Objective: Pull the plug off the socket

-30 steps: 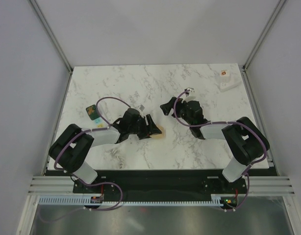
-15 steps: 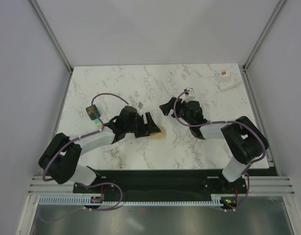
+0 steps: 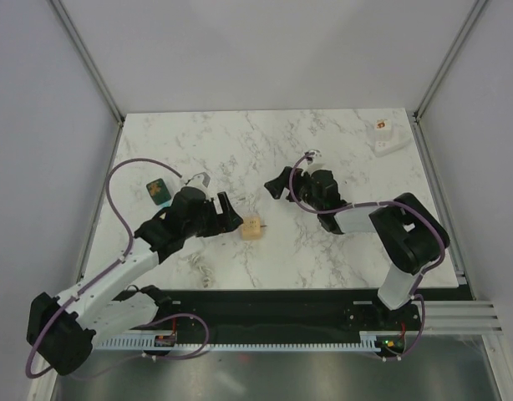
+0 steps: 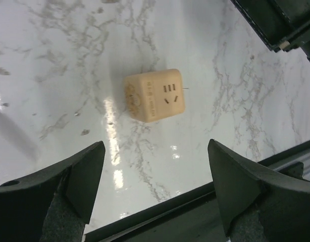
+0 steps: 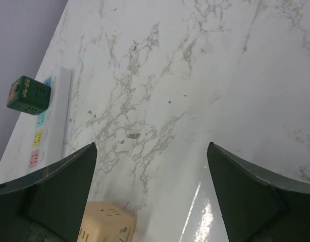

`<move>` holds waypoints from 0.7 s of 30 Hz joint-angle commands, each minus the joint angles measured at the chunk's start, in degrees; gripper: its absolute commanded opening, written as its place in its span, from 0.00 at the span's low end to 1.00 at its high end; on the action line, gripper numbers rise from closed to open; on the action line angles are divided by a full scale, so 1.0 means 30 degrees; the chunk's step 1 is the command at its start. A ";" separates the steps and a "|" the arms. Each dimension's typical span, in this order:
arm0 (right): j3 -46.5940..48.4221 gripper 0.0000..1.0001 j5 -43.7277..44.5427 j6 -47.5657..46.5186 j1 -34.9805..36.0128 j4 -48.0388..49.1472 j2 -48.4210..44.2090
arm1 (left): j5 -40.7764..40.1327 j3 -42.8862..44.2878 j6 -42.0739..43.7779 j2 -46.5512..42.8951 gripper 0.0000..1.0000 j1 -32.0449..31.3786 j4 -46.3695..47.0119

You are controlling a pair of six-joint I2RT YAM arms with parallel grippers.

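Evidently released: found the beige cube plug [image 3: 252,227] lying alone on the marble surface [image 3: 348,251], slotted face showing, touching nothing. Recorded the left end effector [image 3: 227,213] just to the left of the cube in the overhead view, spread wide and empty in its own wrist view. Seen closed in over the cube half a second ago and a second ago, now drawn back leftward. Noted the cube itself resting slightly left of its earlier spot. Recorded the right end effector [image 3: 277,184] beyond the cube and to its right, well apart, likewise spread and holding nothing, barely shifted across the three overhead views. Observed a green cube [image 3: 159,190] well to the left of the beige cube, seated on a white strip [image 5: 51,121] at the surface edge. Judged the beige cube already clear of any socket, with the release marking the close of the pull. Unable to make out prongs or a mating part, so separation not fully confirmed.
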 commanded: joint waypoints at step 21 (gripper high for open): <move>0.7003 0.98 0.1303 -0.4964 0.7050 -0.4941 0.3073 | -0.5135 0.9487 0.3270 0.7878 1.00 1.1231 -0.8288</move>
